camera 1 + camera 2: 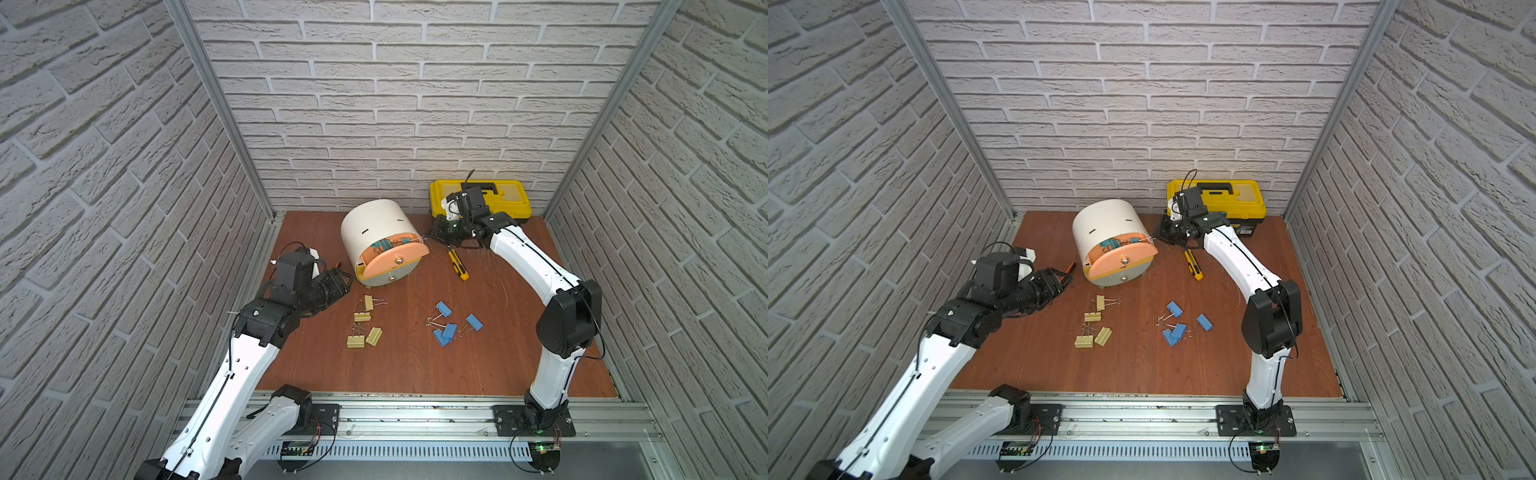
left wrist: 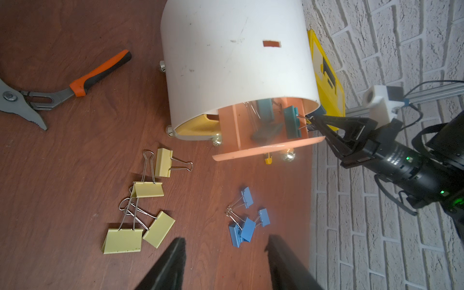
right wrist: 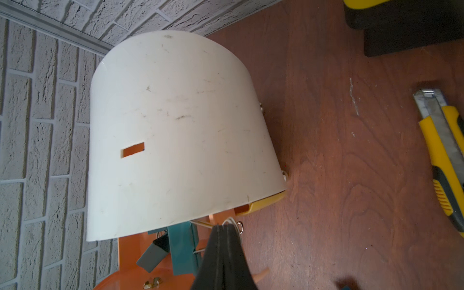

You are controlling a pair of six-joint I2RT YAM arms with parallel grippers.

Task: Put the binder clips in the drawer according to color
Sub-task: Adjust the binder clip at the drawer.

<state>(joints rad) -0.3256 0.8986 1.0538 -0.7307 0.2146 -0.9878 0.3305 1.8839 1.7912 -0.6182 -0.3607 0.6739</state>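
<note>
Fingers pinch teal clip wire at peach drawer rim.

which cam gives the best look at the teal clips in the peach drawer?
Left wrist: the teal clips lie unobstructed in the open peach drawer. Right wrist shows them partly behind the right gripper. In both top views they are tiny.

Four pale yellow binder clips and four blue binder clips lie on the bench. At least three teal binder clips (a fourth cannot be made out) sit in the one white cabinet. One utility knife, one toolbox, one pair of pliers.
</note>
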